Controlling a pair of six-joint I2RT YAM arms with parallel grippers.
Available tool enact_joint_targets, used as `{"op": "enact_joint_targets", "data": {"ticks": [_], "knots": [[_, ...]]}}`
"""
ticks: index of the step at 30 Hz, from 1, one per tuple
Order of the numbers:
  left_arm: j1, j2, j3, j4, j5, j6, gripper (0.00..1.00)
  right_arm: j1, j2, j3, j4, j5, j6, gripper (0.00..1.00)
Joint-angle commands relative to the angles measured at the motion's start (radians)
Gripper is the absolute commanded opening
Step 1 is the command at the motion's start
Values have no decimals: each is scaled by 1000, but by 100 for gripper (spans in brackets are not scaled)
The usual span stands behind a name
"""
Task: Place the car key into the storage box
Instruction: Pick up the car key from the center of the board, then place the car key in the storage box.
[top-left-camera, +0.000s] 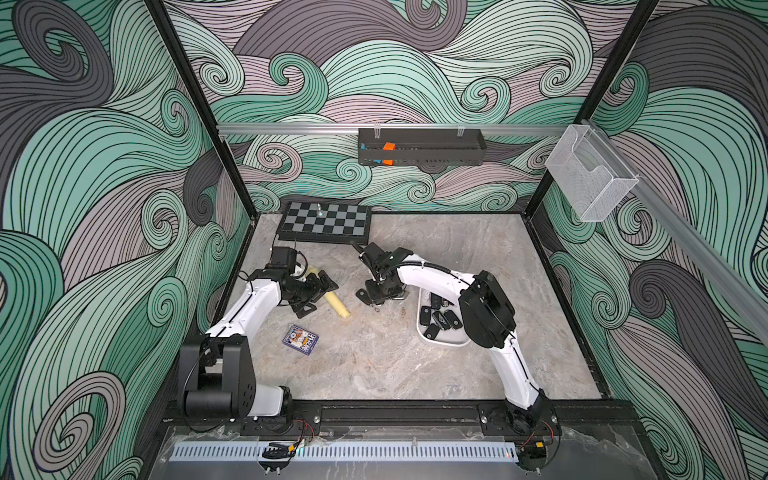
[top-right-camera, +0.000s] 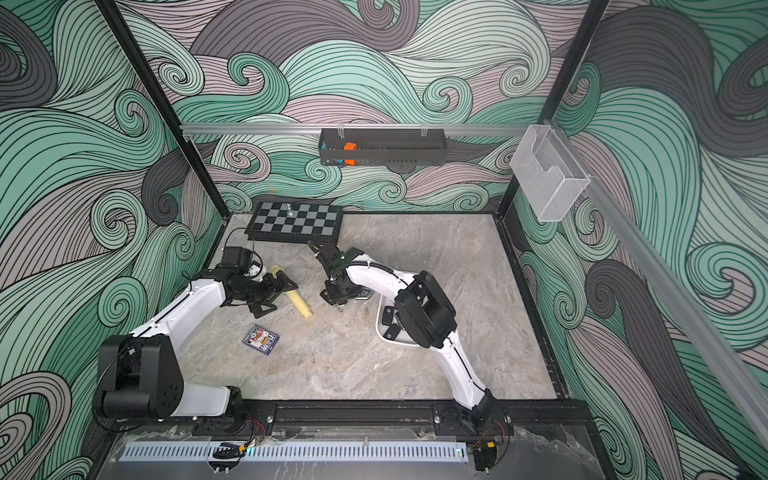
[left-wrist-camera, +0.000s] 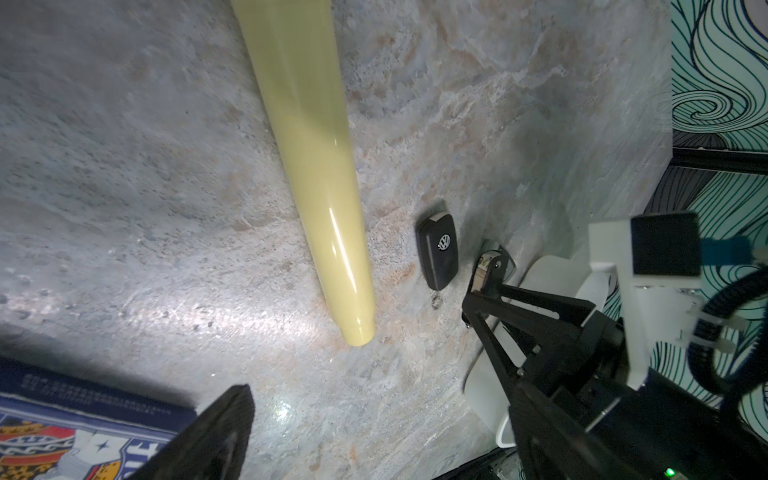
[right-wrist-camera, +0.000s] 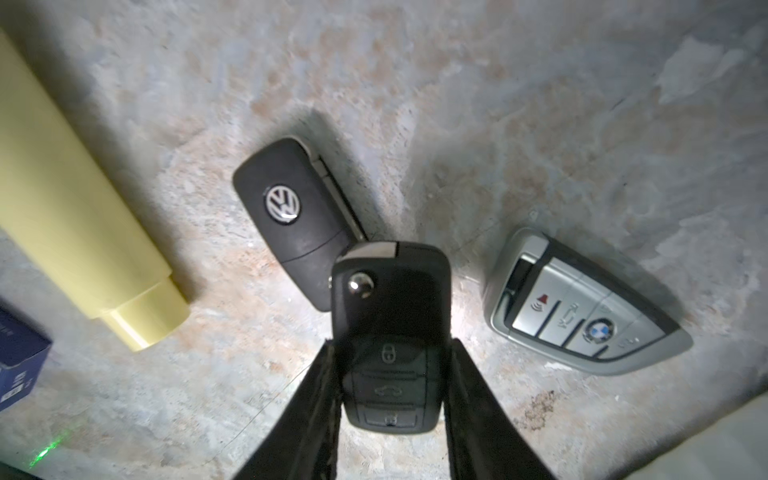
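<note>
Centrally, the right gripper (right-wrist-camera: 390, 345) pinches the car key (right-wrist-camera: 390, 291), a smooth black plastic flip fob with 3 pictogram buttons and a chrome stud. Its long axis runs along the fingers, head outward, over the marbled table (right-wrist-camera: 540, 104). It lies beside a VW-badged fob (right-wrist-camera: 291, 208) and a silver BMW fob (right-wrist-camera: 582, 307), outside the white oblong storage box (top-left-camera: 446, 340). The left gripper (top-left-camera: 318, 296) stands spread.

matt blk plastic car key (right-wrist-camera: 390, 336), glossy yellow tube (left-wrist-camera: 318, 166), semi-gloss stone-look tabletop (top-left-camera: 415, 365)
</note>
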Motion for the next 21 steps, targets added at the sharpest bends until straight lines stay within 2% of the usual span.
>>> {"op": "enact_joint_targets", "data": {"ticks": [1, 4, 12, 21], "knots": [[7, -6, -26, 52, 75, -45, 97, 0, -109, -10, 6, -4, 33, 28], [5, -7, -57, 104, 119, -86, 97, -1, -172, -53, 20, 14, 48, 28], [-18, -15, -85, 132, 126, -119, 96, -17, -360, -223, 34, 107, 67, 28], [-82, 18, -77, 176, 129, -161, 96, -85, -590, -505, 42, 183, 94, 29]]}}
